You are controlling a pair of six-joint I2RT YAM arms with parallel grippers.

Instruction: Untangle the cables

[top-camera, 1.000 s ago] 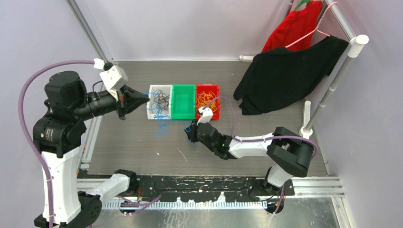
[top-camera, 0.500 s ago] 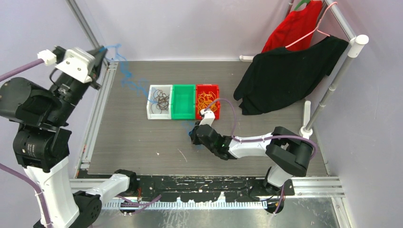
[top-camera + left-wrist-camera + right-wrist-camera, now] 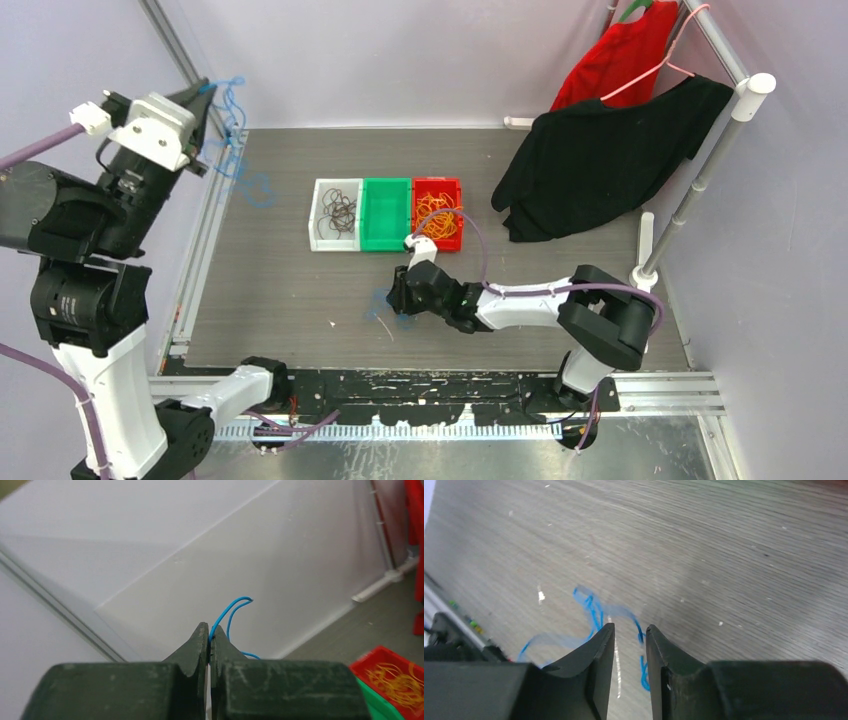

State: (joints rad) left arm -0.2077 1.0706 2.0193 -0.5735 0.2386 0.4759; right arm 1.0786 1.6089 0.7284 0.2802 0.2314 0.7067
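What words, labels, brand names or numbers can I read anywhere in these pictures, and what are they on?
None: no text can be read in any view.
The white bin, green bin and red bin are plain.
The black garment and red garment show no print.
The left arm and right arm show no legible marking.

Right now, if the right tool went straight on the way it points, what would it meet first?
Probably the blue cable, lying on the table just ahead of the right tool, though blur leaves the depth unclear.
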